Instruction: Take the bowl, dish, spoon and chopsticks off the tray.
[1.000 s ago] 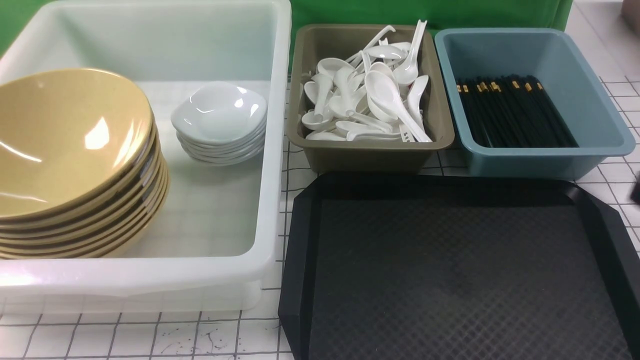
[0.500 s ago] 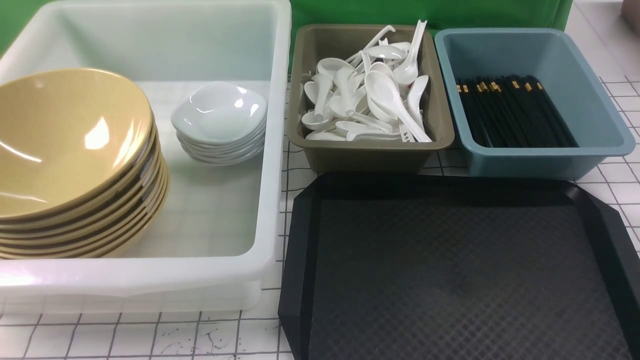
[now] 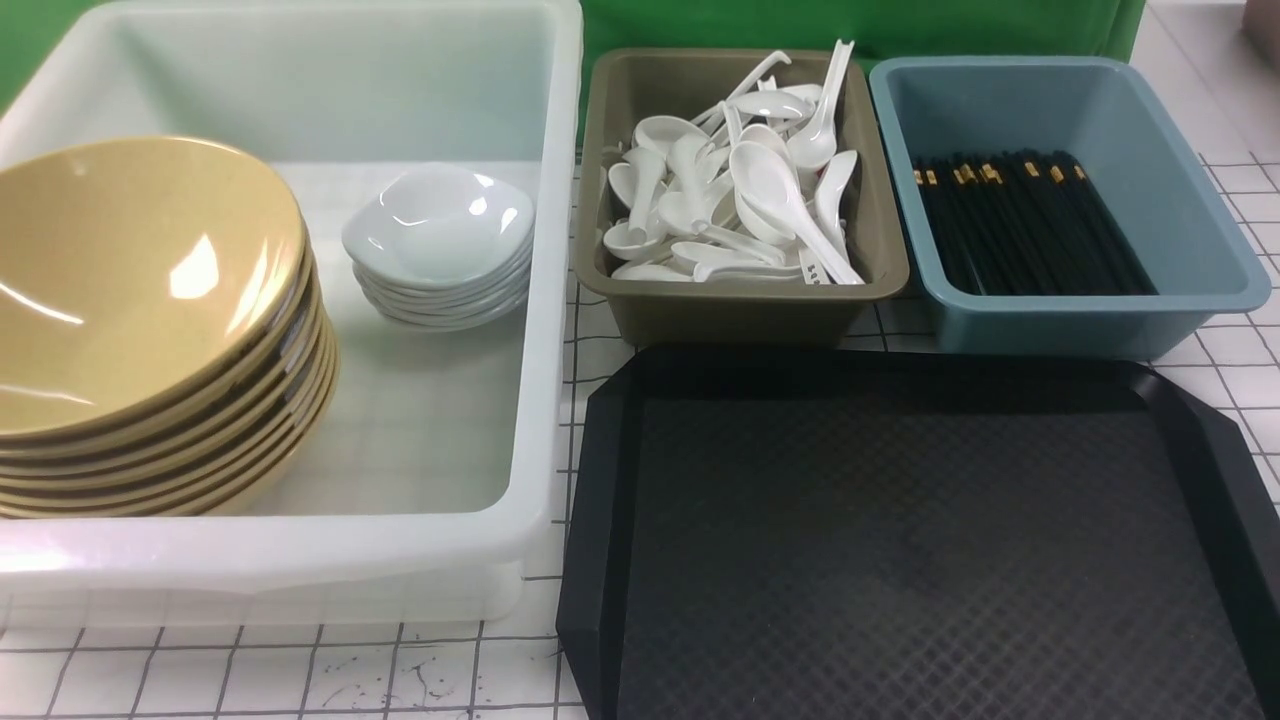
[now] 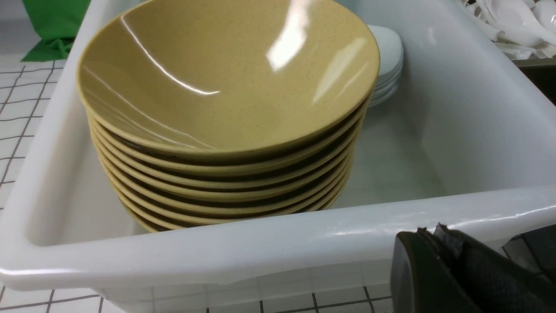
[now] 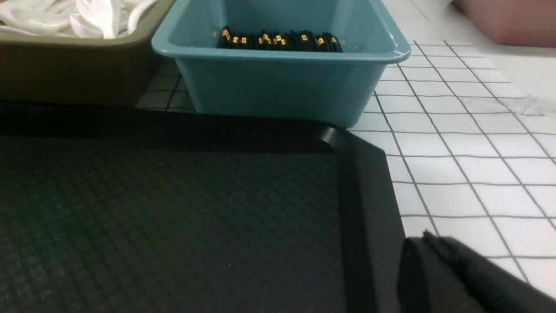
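Note:
The black tray [image 3: 600, 500] lies at the front right with nothing on it; it also shows in the right wrist view [image 5: 369, 208]. A stack of yellow bowls [image 3: 130, 270] and a stack of white dishes [image 3: 440, 225] stand in the white tub [image 3: 300, 570]. White spoons [image 3: 760, 190] fill the brown bin [image 3: 740, 310]. Black chopsticks [image 3: 1030, 225] lie in the blue bin [image 3: 1080, 330]. My left gripper [image 4: 430, 232] is shut and empty, just outside the tub's near wall [image 4: 260, 248]. My right gripper [image 5: 428, 239] is shut and empty, by the tray's right rim. Neither gripper shows in the front view.
The table is white with a dark grid [image 3: 250, 670]. A green cloth [image 3: 850, 25] hangs behind the bins. A pink thing [image 5: 508, 19] stands far right in the right wrist view. The bowl stack [image 4: 226, 87] rises above the tub's rim.
A dark shape at the front view's right edge one second ago has gone out of view. Nothing else has moved.

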Controlling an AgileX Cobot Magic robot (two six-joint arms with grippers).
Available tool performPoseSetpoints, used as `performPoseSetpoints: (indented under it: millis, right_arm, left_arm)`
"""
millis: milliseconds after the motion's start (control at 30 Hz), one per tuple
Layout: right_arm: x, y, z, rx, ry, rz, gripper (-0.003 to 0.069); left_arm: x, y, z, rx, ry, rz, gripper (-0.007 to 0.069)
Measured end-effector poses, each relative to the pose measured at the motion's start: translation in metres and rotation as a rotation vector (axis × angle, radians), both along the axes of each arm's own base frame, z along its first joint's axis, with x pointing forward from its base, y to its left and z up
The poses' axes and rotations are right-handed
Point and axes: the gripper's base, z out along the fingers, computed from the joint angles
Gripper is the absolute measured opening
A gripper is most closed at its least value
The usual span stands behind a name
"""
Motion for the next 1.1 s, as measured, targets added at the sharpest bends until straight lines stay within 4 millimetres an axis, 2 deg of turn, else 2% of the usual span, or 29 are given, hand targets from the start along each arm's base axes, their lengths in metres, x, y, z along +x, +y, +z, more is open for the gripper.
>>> performPoseSetpoints:
  millis: [733,900,1000,1067,1100]
  right_arm:
    - [0.000,0.000,0.000,0.000,0.004,0.000,0.0042]
    - [0.000,0.000,0.000,0.000,0.004,0.000,0.0046]
    - [0.000,0.000,0.000,0.000,0.005,0.000,0.0048]
    - [0.000,0.000,0.000,0.000,0.005,0.000,0.0049]
    - [0.000,0.000,0.000,0.000,0.005,0.000,0.0051]
  left_arm:
    - [0.001,0.000,-0.001,0.000,0.002,0.000,-0.0013]
    - [0.010,-0.001,-0.018,-0.023,0.008,0.002,-0.0013]
    - [0.023,-0.002,-0.028,-0.073,-0.102,0.012,-0.0013]
    - [0.032,-0.001,-0.042,-0.082,-0.237,0.032,-0.0013]
    - [0.035,0.001,-0.055,-0.079,-0.293,0.047,-0.0013]
